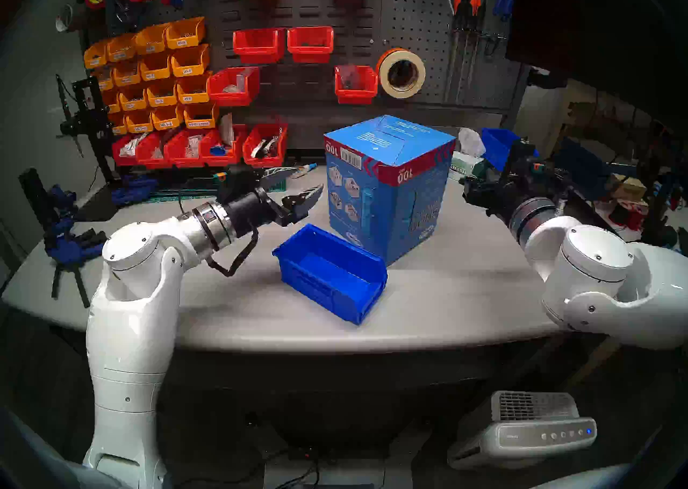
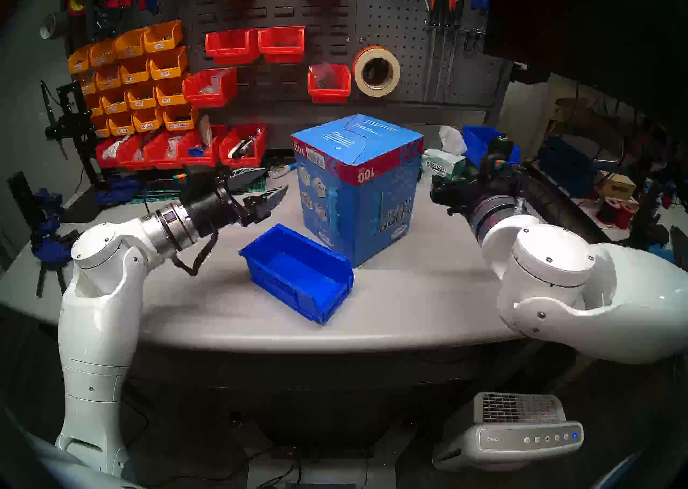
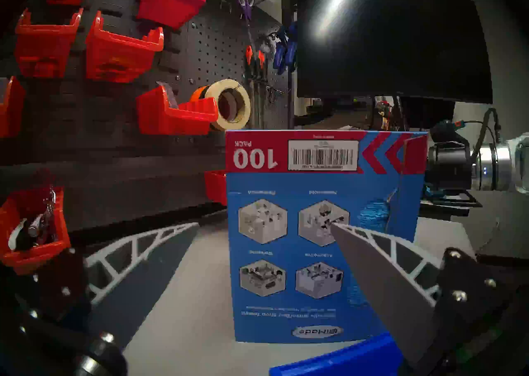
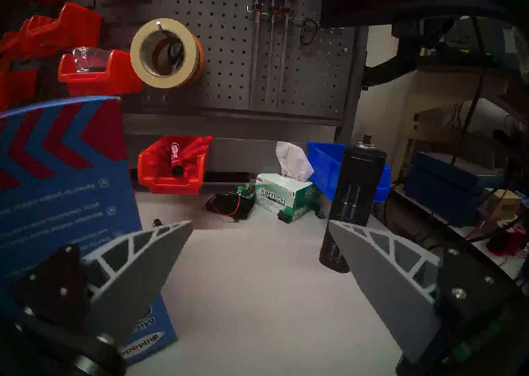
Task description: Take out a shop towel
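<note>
No shop towel is seen outside the upside-down blue carton [image 1: 387, 186]. The carton is flanked by the left gripper [image 1: 298, 188] and right gripper [image 4: 259, 255], both spread wide and empty; the left is judged nearer.

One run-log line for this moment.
left pincer: open, empty | right pincer: open, empty | blue carton: upside down, closed | shop towel: unseen | blue bin: empty

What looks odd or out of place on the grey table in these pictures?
The tall blue cardboard carton stands upside down: its "100" print and brand logo read inverted. On its side face, light-blue towel material shows at a slit. Otherwise nothing is spilled or damaged.
</note>
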`<action>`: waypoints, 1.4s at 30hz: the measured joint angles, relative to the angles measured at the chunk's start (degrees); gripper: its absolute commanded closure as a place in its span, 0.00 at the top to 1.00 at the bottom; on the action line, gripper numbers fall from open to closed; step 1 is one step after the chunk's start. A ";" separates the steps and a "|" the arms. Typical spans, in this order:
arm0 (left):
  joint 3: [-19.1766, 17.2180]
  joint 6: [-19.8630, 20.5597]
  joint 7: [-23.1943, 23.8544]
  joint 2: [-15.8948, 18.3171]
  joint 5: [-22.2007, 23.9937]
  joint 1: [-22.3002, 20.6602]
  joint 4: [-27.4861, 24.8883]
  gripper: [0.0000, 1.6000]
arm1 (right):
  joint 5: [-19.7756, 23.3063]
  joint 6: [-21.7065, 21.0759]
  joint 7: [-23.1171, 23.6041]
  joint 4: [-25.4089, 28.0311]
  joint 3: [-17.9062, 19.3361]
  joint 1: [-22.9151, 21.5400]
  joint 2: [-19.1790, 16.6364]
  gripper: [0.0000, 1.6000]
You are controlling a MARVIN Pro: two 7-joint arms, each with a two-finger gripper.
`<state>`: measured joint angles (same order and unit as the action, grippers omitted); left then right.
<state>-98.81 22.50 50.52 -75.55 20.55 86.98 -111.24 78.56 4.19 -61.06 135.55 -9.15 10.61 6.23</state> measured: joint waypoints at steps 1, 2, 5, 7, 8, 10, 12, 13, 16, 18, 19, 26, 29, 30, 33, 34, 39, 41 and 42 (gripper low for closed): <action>0.51 0.28 0.12 -0.15 0.00 0.02 -0.08 1.00 | 0.13 -0.20 0.15 -0.77 0.03 -0.06 0.00 1.00; 0.90 0.48 0.21 -0.25 0.00 0.05 -0.13 1.00 | 0.22 -0.35 0.30 -1.35 0.06 -0.12 -0.01 1.00; 1.97 0.99 0.41 -0.55 -0.03 0.13 -0.32 1.00 | 0.44 -0.71 0.80 -2.83 0.16 -0.31 -0.02 1.00; 2.92 1.41 0.55 -0.78 -0.06 0.19 -0.49 1.00 | 0.58 -1.01 1.31 -4.01 0.25 -0.49 -0.03 1.00; 3.30 1.57 0.62 -0.87 -0.08 0.22 -0.56 1.00 | 0.64 -1.13 1.52 -4.49 0.29 -0.55 -0.03 1.00; 4.19 1.97 0.73 -1.11 -0.11 0.26 -0.73 1.00 | 0.77 -1.46 2.11 -5.61 0.38 -0.70 -0.04 1.00; 5.04 2.34 0.80 -1.34 -0.14 0.27 -0.90 1.00 | 0.91 -1.82 2.81 -6.71 0.47 -0.87 -0.04 1.00; 5.30 2.48 0.81 -1.42 -0.15 0.27 -0.96 1.00 | 0.96 -1.96 3.10 -7.12 0.51 -0.93 -0.04 1.00; 6.28 3.01 0.81 -1.77 -0.19 0.26 -1.24 1.00 | 1.11 -2.62 4.59 -9.00 0.71 -1.26 -0.05 1.00; 6.65 3.27 0.81 -1.93 -0.21 0.24 -1.36 1.00 | 1.18 -2.97 5.40 -9.90 0.83 -1.43 -0.05 1.00; 6.79 3.38 0.80 -2.00 -0.22 0.23 -1.43 1.00 | 1.22 -3.15 5.83 -10.33 0.88 -1.52 -0.05 1.00; 7.29 3.70 0.20 -2.40 -0.31 0.10 -2.05 1.00 | 1.55 -4.57 10.17 -13.30 1.29 -2.17 -0.07 1.00; 7.02 3.66 -0.46 -2.48 -0.39 0.08 -2.33 1.00 | 1.69 -5.48 13.46 -14.89 1.61 -2.59 -0.07 1.00; 6.92 3.64 -0.61 -2.49 -0.41 0.08 -2.37 1.00 | 1.71 -5.72 14.24 -15.31 1.70 -2.72 -0.07 1.00; 6.63 3.63 -1.00 -2.51 -0.44 0.09 -2.45 1.00 | 1.72 -6.40 16.21 -16.48 1.95 -3.04 -0.07 1.00; 6.50 3.62 -1.15 -2.51 -0.45 0.10 -2.47 1.00 | 1.72 -6.73 17.05 -16.97 2.07 -3.18 -0.07 1.00; 5.88 3.62 -1.85 -2.53 -0.46 0.21 -2.51 1.00 | 1.58 -8.48 20.85 -19.15 2.58 -3.85 -0.07 1.00; 5.59 3.62 -2.17 -2.54 -0.46 0.31 -2.51 1.00 | 1.28 -9.65 22.63 -20.10 2.80 -4.19 -0.08 1.00; 5.50 3.62 -2.27 -2.54 -0.46 0.34 -2.51 1.00 | 1.12 -10.08 23.21 -20.38 2.86 -4.30 -0.08 1.00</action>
<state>-93.31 26.11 48.25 -78.09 20.09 87.32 -113.75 79.68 -5.89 -37.85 115.17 -6.30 6.31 6.15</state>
